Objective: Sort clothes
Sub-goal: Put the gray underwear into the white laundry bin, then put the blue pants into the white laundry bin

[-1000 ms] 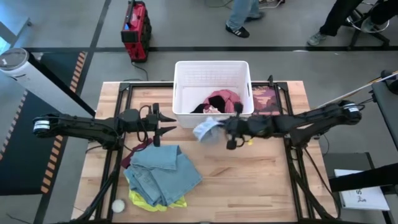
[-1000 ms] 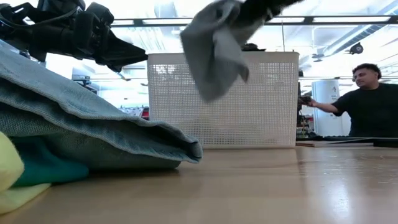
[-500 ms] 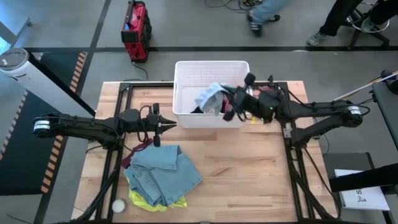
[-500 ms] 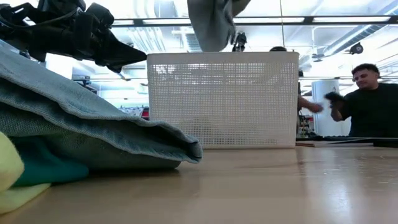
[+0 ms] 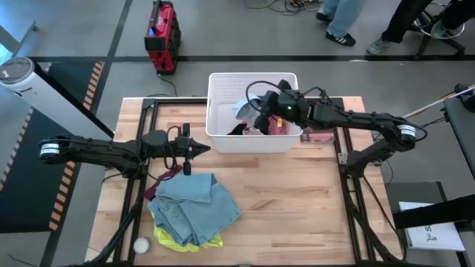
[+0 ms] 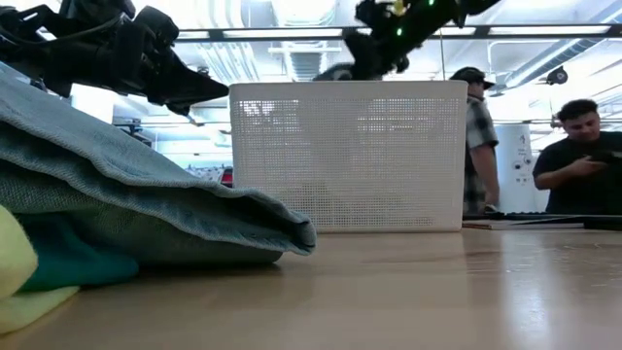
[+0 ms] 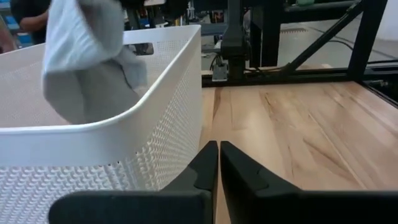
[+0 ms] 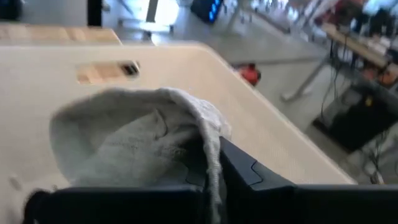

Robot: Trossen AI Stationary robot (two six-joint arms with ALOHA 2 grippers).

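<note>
Nearest me, the folded denim pile [image 5: 194, 208] lies unmoved on the table [image 5: 297, 208], and my left gripper [image 5: 199, 150] still waits beside the white basket [image 5: 252, 141], fingers pressed together. Farther off, my right gripper [image 5: 261, 104] has swung from the basket's front to over its inside, clamped on the pale grey garment [image 7: 84, 68], the basket wall hiding it in the low view.

Grey concrete floor [image 5: 223, 37] surrounds the wooden table [image 5: 297, 208]; a red case [image 5: 161, 35] stands beyond it.
</note>
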